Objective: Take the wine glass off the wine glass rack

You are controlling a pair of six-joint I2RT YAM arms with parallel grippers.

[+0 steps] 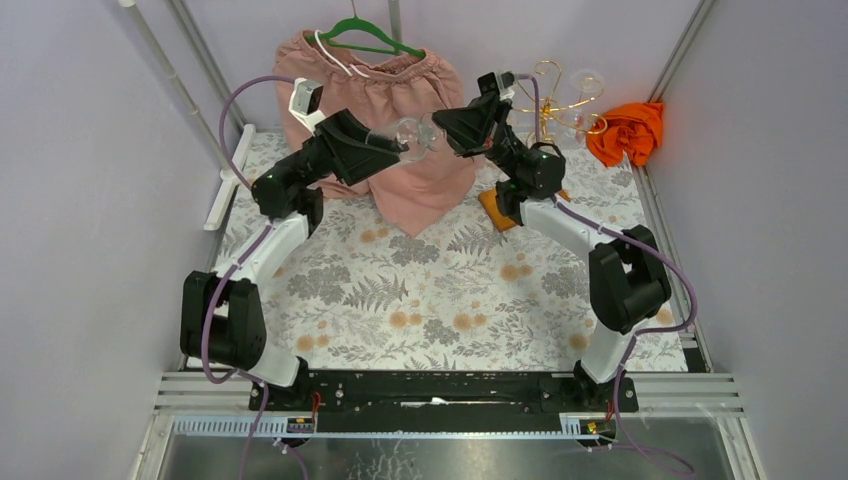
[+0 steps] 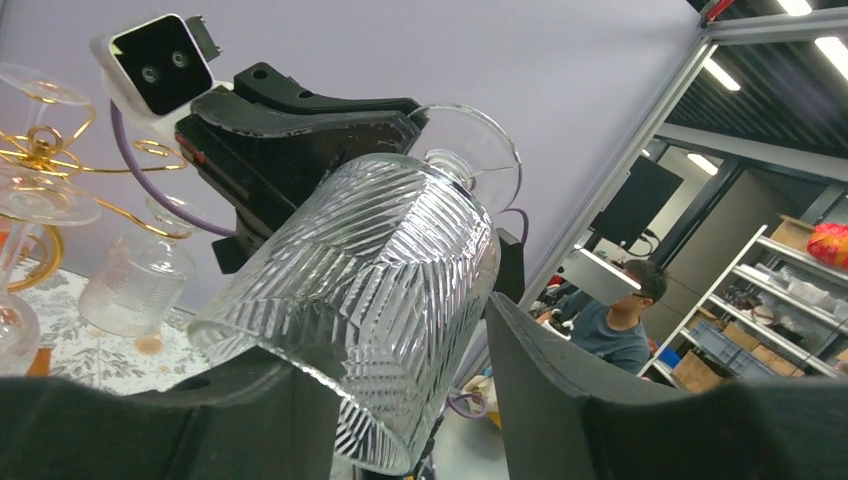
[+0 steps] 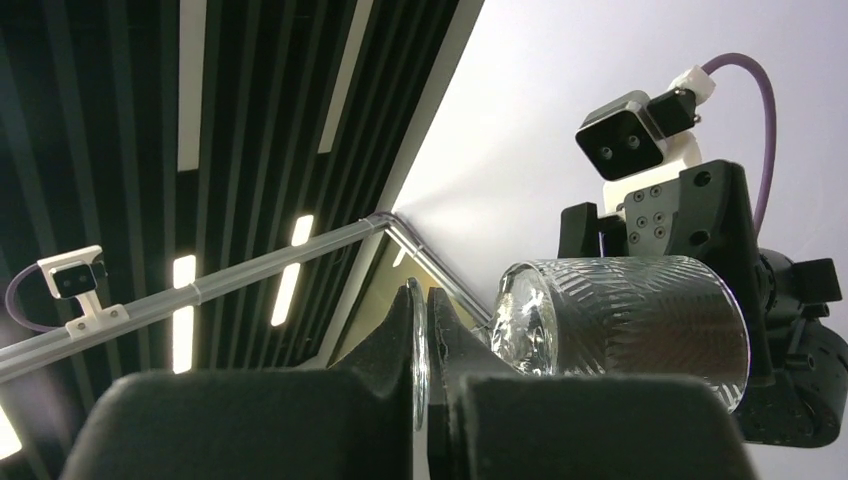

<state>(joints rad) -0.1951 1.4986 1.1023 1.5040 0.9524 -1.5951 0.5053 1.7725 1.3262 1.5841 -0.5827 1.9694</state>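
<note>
Currently both arms reach up and meet above the table. The wine glass (image 1: 412, 132) lies on its side in the air between them, clear of the wine glass rack (image 1: 562, 98). On the right gripper (image 3: 421, 325) the jaws are pinched together on the glass's flat foot (image 2: 485, 150), which shows edge-on between the fingers. On the left gripper (image 1: 398, 150) the jaws are apart, one on each side of the ribbed bowl (image 2: 370, 290), with the rim toward the wrist. Background shows between the bowl and one finger (image 2: 600, 400) — no clamp seen. The rack stands behind and outboard of the right gripper, well apart from it — other glasses (image 2: 140, 285) hang from its gold arms. A pink garment (image 1: 410, 190) hangs just beyond both grippers.
</note>
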